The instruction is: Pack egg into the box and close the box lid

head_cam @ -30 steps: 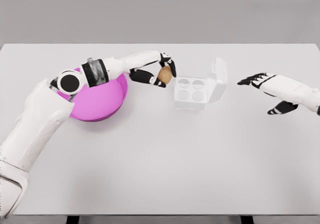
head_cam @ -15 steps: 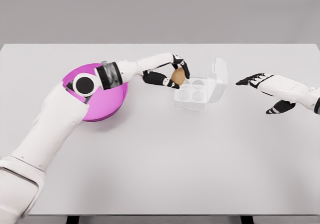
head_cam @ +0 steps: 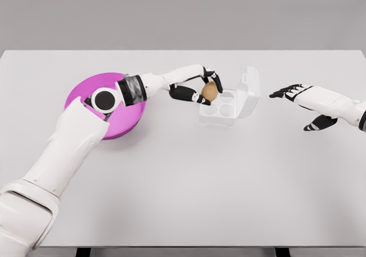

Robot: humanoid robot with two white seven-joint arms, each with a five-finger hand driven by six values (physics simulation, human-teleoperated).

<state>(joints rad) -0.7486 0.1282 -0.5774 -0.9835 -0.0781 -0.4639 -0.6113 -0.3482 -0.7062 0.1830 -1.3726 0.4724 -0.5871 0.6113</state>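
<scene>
A brown egg (head_cam: 210, 91) is held in my left hand (head_cam: 206, 89), right above the back left cup of the white egg box (head_cam: 219, 111). The box's lid (head_cam: 250, 91) stands upright on its right side. The other cups look empty. My right hand (head_cam: 297, 99) hovers open to the right of the box, apart from it, fingers spread toward the lid.
A pink bowl (head_cam: 83, 92) sits at the left of the white table (head_cam: 189, 182), partly covered by my left forearm and elbow.
My left hand has carried the egg rightward and slightly down, from beside the bowl to over the box's back left cup. The right hand has barely shifted.
</scene>
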